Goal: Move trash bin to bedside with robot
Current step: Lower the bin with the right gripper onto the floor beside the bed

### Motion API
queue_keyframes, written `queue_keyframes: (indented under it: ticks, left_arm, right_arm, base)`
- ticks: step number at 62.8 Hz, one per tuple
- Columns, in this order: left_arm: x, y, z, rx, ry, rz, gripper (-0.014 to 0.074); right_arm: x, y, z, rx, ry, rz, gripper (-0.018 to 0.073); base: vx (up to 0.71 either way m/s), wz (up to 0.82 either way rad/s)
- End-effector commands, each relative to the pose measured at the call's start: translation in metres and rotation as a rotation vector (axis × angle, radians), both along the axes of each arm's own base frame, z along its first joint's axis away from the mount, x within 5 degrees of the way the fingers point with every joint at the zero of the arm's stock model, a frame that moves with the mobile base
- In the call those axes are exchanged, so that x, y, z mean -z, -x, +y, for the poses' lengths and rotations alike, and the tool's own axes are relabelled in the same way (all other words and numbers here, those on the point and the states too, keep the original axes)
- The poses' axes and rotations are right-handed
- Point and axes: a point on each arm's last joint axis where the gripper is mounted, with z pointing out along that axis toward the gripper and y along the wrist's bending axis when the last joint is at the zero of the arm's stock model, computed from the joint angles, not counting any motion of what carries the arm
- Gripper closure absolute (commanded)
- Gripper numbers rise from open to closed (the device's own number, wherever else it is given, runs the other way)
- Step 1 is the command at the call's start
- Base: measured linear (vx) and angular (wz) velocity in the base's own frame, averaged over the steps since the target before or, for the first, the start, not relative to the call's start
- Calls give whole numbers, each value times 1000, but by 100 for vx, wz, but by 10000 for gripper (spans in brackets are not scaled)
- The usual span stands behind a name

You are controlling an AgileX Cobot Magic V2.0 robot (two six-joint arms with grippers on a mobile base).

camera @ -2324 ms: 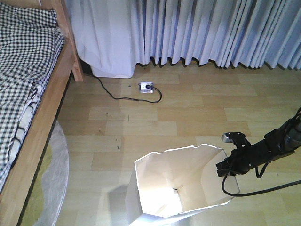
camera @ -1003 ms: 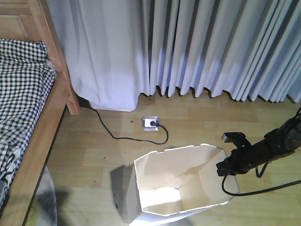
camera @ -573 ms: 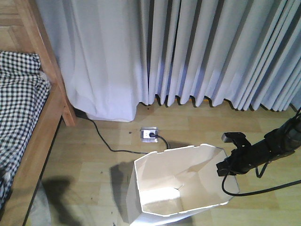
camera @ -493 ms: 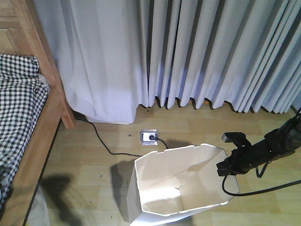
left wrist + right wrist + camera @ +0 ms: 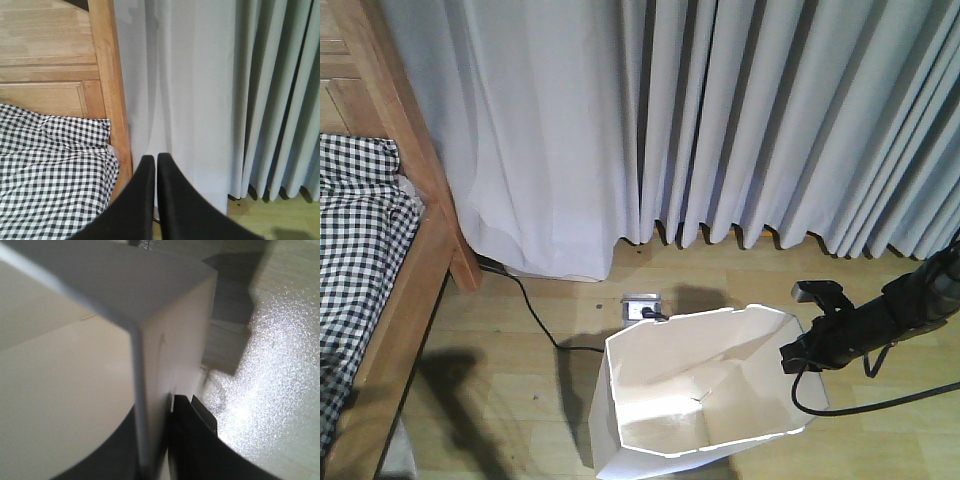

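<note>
The white faceted trash bin (image 5: 720,350) stands open-topped on the wood floor at the bottom middle of the front view. My right gripper (image 5: 800,358) is shut on its right rim. In the right wrist view the bin's thin wall (image 5: 100,365) runs between the black fingers (image 5: 192,440), with the right gripper (image 5: 155,412) pinching it. The bed's wooden frame (image 5: 420,250) and checked bedding (image 5: 360,230) lie at the left. My left gripper (image 5: 152,159) is shut on nothing, held up beside the bed post (image 5: 107,75) and the bedding (image 5: 50,165).
Pale pleated curtains (image 5: 740,120) hang to the floor straight ahead. A power strip (image 5: 640,303) lies just behind the bin, and its black cable (image 5: 535,318) runs left toward the bed leg. A rug corner (image 5: 395,462) shows at the bottom left.
The whole scene has slid down the front view: curtains, power strip and bed end are nearer. The power strip now touches the bin's far rim. The bin and right gripper keep their place in the view.
</note>
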Motion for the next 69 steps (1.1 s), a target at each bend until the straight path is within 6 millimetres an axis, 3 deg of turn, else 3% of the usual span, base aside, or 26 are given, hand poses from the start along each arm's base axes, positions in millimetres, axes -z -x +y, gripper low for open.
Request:
queue_keyframes:
  ticks: [1,47,69]
  left_arm:
    - [-1,0,0,0,0,-66,603]
    - [-1,0,0,0,0,-66,603]
    - [-1,0,0,0,0,-66,603]
  right_arm:
    - [-35,-13,12,-1,-200,-41,566]
    - [-37,-12,14,26,-235,-11,566]
    - [-21,-43,-5,158,-55,-16,564]
  base:
    - [6,5]
    - [1,1]
    - [0,0]
